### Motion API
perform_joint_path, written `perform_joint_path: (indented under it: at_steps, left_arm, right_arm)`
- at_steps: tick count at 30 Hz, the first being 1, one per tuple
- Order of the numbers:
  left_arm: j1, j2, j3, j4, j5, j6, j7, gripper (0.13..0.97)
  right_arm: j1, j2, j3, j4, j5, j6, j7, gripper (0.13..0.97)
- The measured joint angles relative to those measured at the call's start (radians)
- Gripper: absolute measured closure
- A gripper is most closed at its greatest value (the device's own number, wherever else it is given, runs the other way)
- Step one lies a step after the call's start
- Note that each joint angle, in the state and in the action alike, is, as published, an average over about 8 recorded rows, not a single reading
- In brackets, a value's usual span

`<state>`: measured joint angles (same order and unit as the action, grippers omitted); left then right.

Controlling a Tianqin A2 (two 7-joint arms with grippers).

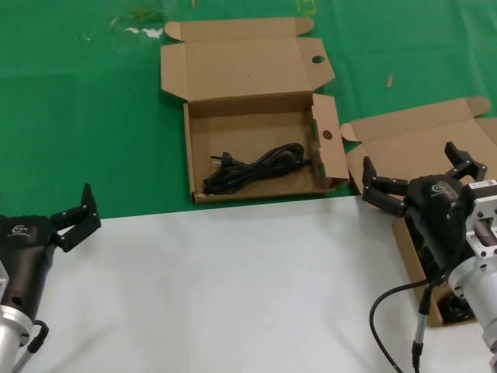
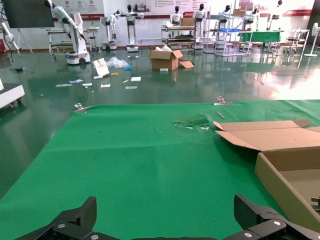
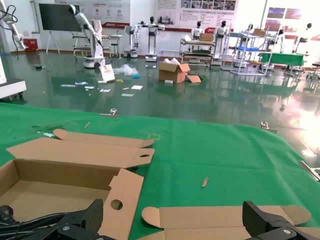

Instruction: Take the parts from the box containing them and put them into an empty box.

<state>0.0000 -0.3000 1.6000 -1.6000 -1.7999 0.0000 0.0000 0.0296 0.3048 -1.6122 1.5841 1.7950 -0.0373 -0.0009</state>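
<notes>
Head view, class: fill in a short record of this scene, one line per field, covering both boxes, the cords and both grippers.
holed box: open cardboard box with round holes in lid corner and side flap, on the green cloth
cord in holed box: one black power cord lying inside it
second box: hole-free cardboard box to the robot's right, mostly hidden by the right arm
second box contents: something dark inside; cannot tell what
left gripper: open, over the white surface, holding nothing
right gripper: open, above the second box, holding nothing
</notes>
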Motion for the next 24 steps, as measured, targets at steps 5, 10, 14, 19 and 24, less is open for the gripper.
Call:
perform_joint_path:
  at_steps: [5,10,14,19,24]
  left_arm:
    - [0.0,0.0,0.0,0.0,0.0,0.0,0.0,0.132]
    - [0.0,0.0,0.0,0.0,0.0,0.0,0.0,0.132]
    - [0.0,0.0,0.0,0.0,0.0,0.0,0.0,0.132]
    - [0.0,0.0,0.0,0.0,0.0,0.0,0.0,0.132]
    - [0.0,0.0,0.0,0.0,0.0,0.0,0.0,0.132]
  right_arm:
    - [0.0,0.0,0.0,0.0,0.0,0.0,0.0,0.129]
    - [0.0,0.0,0.0,0.0,0.0,0.0,0.0,0.129]
    - [0.0,0.0,0.0,0.0,0.0,0.0,0.0,0.129]
    - [0.0,0.0,0.0,0.0,0.0,0.0,0.0,0.129]
    - [0.0,0.0,0.0,0.0,0.0,0.0,0.0,0.129]
